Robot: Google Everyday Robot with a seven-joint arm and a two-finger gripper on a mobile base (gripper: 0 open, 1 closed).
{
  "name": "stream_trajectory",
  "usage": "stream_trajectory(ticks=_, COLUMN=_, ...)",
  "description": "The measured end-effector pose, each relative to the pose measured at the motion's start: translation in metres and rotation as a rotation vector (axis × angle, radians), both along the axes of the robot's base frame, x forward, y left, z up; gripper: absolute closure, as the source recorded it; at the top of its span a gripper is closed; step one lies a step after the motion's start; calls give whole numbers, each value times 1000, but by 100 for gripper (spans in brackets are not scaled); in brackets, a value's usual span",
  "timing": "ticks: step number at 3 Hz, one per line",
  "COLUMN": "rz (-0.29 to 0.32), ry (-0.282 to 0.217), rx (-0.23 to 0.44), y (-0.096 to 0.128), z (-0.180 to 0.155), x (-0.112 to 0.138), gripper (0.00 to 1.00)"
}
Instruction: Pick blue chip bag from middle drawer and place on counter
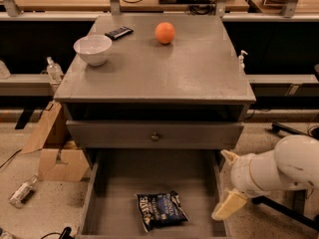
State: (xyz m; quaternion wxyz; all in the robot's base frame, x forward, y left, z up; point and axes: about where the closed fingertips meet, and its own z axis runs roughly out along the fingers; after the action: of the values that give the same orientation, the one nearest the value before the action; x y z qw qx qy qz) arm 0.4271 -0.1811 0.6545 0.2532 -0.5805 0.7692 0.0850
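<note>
White bowl [92, 49], black wrapper [119, 32] and orange [165, 33] sit on the counter [164, 78]. Middle drawer [115, 180] is open, its near end cut off by the frame edge. Blue chip bag [160, 209] lies on its floor. Gripper [226, 183] is beside the drawer's right wall, jaws spread and empty.

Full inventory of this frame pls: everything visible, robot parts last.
blue chip bag: 1, dark blue, on the floor of the open middle drawer
counter: 1, grey, cabinet top
bowl: 1, white, counter's rear left
orange: 1, orange, counter's rear centre
flat wrapper: 1, black, behind the bowl
drawer front: 1, grey, above the open drawer
cardboard box: 1, brown, floor left of the cabinet
gripper: 1, cream fingers, open, at the drawer's right wall, apart from the bag
</note>
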Motion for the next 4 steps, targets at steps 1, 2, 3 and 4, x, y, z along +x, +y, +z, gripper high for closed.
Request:
stream_trajectory(ticks=1, rz=18, ry=53, rx=74, y=46, z=-89, x=-2, gripper=0)
stream_trajectory(ticks=2, rz=6, ry=56, rx=137, y=71, z=-143, x=7, gripper=0)
stream_trajectory(ticks=3, rz=9, ry=50, rx=163, y=92, z=-182, x=30, gripper=0)
stream_trajectory(ticks=4, rz=19, ry=66, rx=176, y=120, z=-229, x=46, gripper=0)
